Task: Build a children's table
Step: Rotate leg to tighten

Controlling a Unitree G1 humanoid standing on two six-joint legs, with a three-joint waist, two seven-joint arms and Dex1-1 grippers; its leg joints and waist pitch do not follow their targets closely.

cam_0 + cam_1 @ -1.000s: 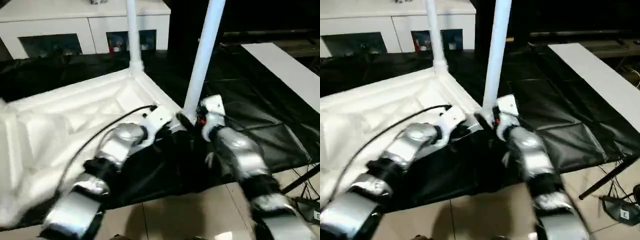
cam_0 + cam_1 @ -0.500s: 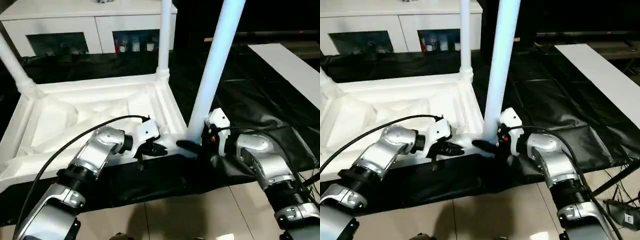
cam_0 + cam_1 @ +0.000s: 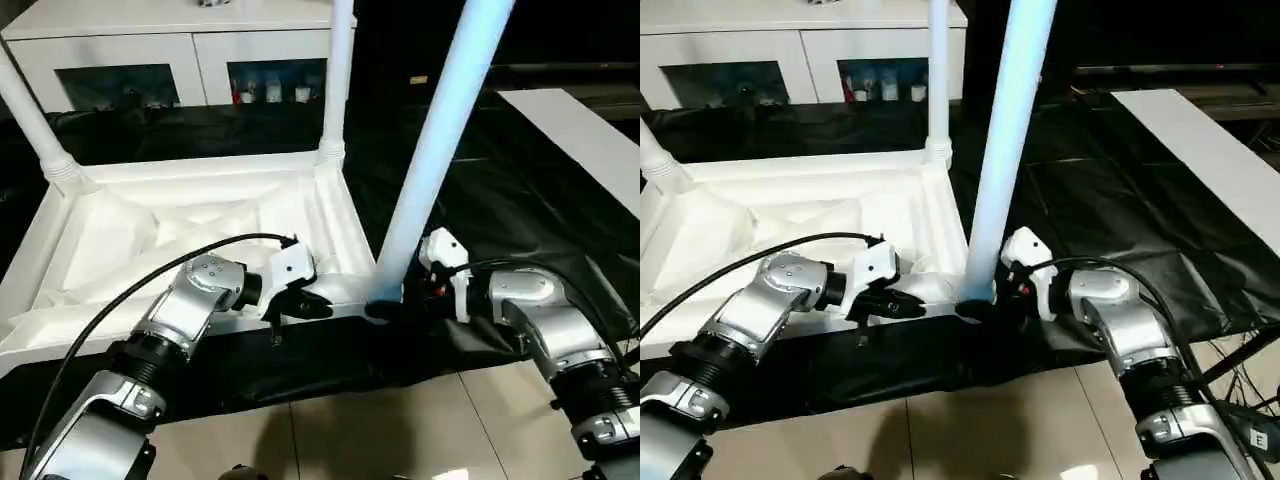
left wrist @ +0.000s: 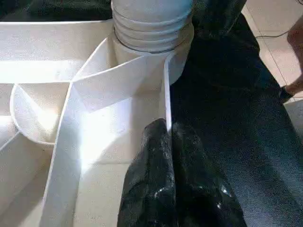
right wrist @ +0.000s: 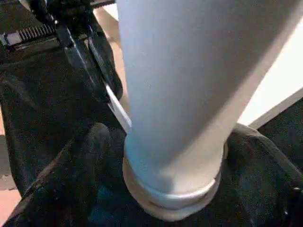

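Silver forearms [image 3: 190, 310], black joint rings, black cable [image 3: 120, 300], white wrist housings [image 3: 443, 252].

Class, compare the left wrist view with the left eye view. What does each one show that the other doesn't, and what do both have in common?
Left wrist view alone: the left end effector's black fingers shut on the thin edge wall of the white plastic ribbed tabletop, and the ringed bottom end of the near white round leg in its corner socket.

Left eye view alone: the white glass-fronted cabinet, two more white legs standing in the far corners, and the right end effector at the near leg's base.

Both: the tabletop, the near leg, the black sheet, the left end effector.
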